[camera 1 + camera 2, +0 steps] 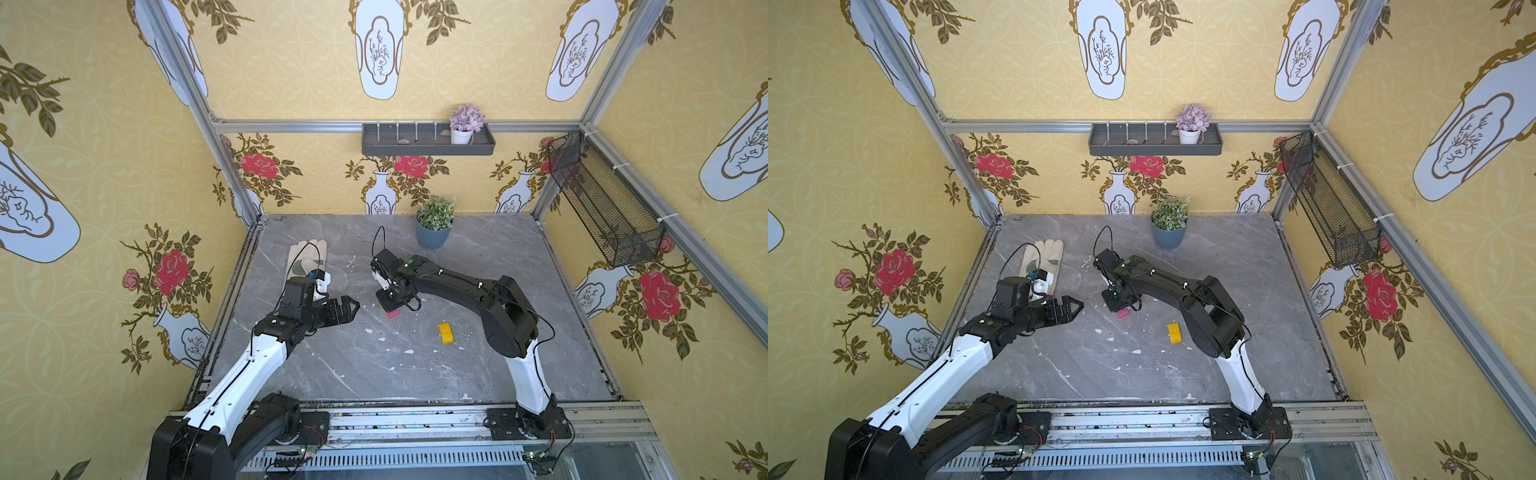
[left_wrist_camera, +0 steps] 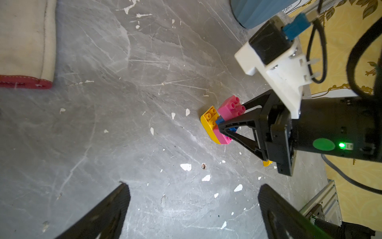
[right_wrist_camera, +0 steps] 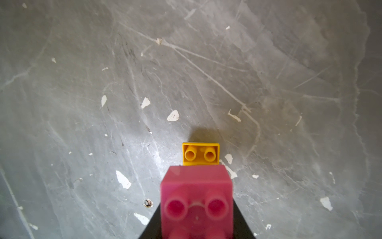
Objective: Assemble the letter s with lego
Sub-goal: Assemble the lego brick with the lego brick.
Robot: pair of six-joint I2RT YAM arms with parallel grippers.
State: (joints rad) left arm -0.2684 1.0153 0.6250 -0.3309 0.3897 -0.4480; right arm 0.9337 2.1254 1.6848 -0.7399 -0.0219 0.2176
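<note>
Right gripper (image 1: 388,306): clenched on the brick stack (image 2: 223,124), in the middle of the table (image 1: 374,365); the left wrist view shows the black fingers pinching the stack at its middle, across the blue brick (image 2: 219,120)

Brick stack: a part-built letter s; a yellow brick (image 2: 209,120) at the end away from the gripper body, then a pink brick (image 2: 224,139), the blue one, and a second pink brick (image 2: 230,107) offset to the other side; studs face up

Stack from the right wrist view: a pink brick (image 3: 196,192) fills the near field between the finger edges; the yellow end (image 3: 200,155) sticks out beyond it, two studs showing

Stack height: low at the tabletop, shadow close under it; cannot tell whether it touches

Top views: only a pink and yellow sliver of the stack (image 1: 1122,314) shows under the gripper

Loose yellow brick (image 1: 445,332): lies flat on the table, studs up, apart from the stack, beside the right arm's elbow; seen in both top views

Left gripper (image 1: 353,308): released, jaws spread wide and empty; hovers above the table, tips aimed at the stack, clearly apart from it

Glove (image 1: 307,259): pale, red cuff edge, flat on the table behind the left arm

Potted plant (image 1: 432,237): blue pot, near the back wall
</note>
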